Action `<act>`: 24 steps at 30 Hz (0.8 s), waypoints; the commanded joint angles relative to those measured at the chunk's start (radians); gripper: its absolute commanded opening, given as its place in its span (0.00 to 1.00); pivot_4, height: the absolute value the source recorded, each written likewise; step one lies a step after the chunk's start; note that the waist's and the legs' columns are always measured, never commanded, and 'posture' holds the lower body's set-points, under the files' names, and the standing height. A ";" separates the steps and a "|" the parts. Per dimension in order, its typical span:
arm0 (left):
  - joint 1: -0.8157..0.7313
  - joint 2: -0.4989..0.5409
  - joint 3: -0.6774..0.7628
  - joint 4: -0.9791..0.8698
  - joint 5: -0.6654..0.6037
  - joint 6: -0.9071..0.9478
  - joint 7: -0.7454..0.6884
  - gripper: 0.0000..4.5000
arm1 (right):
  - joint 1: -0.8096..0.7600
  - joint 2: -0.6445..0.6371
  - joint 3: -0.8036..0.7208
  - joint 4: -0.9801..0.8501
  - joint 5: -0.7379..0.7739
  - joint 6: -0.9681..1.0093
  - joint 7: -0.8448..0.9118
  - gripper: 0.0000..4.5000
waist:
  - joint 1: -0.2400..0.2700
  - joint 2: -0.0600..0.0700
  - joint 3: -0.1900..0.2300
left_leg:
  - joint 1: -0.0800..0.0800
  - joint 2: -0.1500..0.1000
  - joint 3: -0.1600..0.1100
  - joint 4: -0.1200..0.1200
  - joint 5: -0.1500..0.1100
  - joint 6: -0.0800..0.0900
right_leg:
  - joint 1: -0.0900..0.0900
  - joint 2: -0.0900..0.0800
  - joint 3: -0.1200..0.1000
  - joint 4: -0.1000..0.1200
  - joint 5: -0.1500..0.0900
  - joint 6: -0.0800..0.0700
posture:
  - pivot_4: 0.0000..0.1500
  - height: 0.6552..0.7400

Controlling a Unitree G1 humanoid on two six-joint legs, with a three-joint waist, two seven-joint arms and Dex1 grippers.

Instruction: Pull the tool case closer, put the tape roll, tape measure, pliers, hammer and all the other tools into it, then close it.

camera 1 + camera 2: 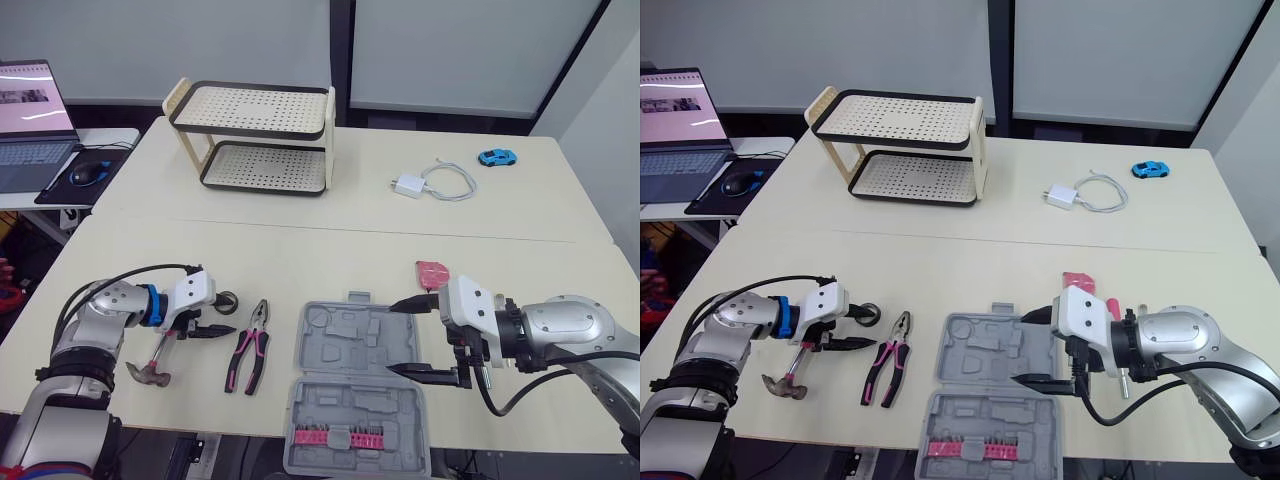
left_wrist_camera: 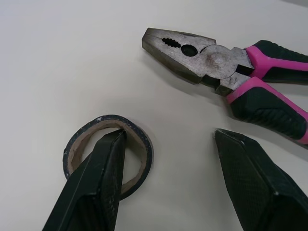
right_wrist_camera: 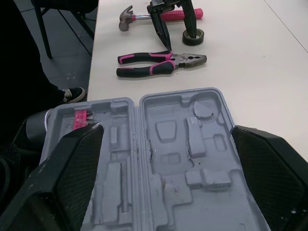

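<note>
While your grey tool case (image 1: 360, 390) lies open flat, pink bits (image 1: 325, 435) in one half, your left gripper (image 2: 169, 134) holds its jaws part open and your right gripper (image 1: 392, 338) wide.

Lighting: bright, even, diffuse room light; shadows soft throughout.

Table (image 1: 300, 250) top uniformly lit, pale. Between jaws of left gripper (image 2: 169, 139): tape roll (image 2: 144, 144) w/ thin soft shadow hugging its rim. Ahead of same jaws: pliers (image 2: 211, 62), dull sheen on metal head, faint shadow along its near edge. Fingers (image 2: 96, 192) matte black, slight grainy highlight. Between jaws of right gripper (image 3: 167, 127): tool case (image 3: 183, 144), recesses lightly shaded, low contrast. To one side of those jaws, past table edge: floor (image 3: 67, 57) much darker.
</note>
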 commanded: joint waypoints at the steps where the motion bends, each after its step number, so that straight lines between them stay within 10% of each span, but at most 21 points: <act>1: 0.013 0.033 0.030 -0.068 -0.030 0.033 -0.010 0.66 | 0.003 0.008 -0.004 -0.031 0.010 -0.008 -0.006 1.00 | 0.000 0.000 0.000 | 0.000 0.000 0.000 0.001 0.000 0.000 | 0.000 0.000 0.000 0.001 0.000 0.000 | 1.00 0.94; 13: 0.016 -0.009 -0.001 -0.065 0.018 0.071 0.099 0.66 | -0.008 0.030 0.007 -0.036 0.011 -0.003 -0.024 1.00 | 0.000 0.000 0.000 | 0.000 0.000 0.000 0.004 0.000 0.000 | 0.000 0.000 0.000 0.005 0.000 0.000 | 1.00 0.94; 24: -0.012 -0.022 -0.013 0.008 0.048 0.032 0.133 0.01 | -0.021 0.047 -0.012 -0.052 0.041 0.022 -0.051 1.00 | 0.000 0.000 0.000 | 0.000 0.000 0.000 0.004 0.000 0.000 | 0.000 0.000 0.000 0.005 0.000 0.000 | 1.00 0.94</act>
